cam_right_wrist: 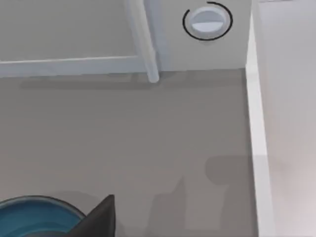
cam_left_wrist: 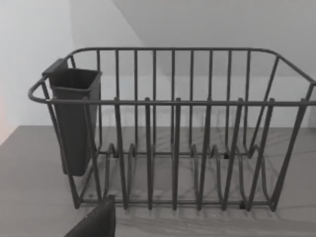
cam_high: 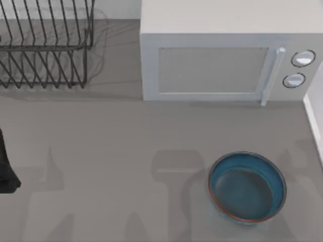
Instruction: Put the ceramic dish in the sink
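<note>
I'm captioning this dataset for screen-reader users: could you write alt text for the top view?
A glossy blue ceramic dish sits upright on the grey table, toward its right side, in front of a white microwave with its door shut. A dark wire dish rack stands at the back left.

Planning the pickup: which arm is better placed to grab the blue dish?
Right, probably. The blue dish sits on the table's right side, and the right wrist view shows it close beneath that arm. The left arm sits at the far left edge, facing the dish rack.
</note>
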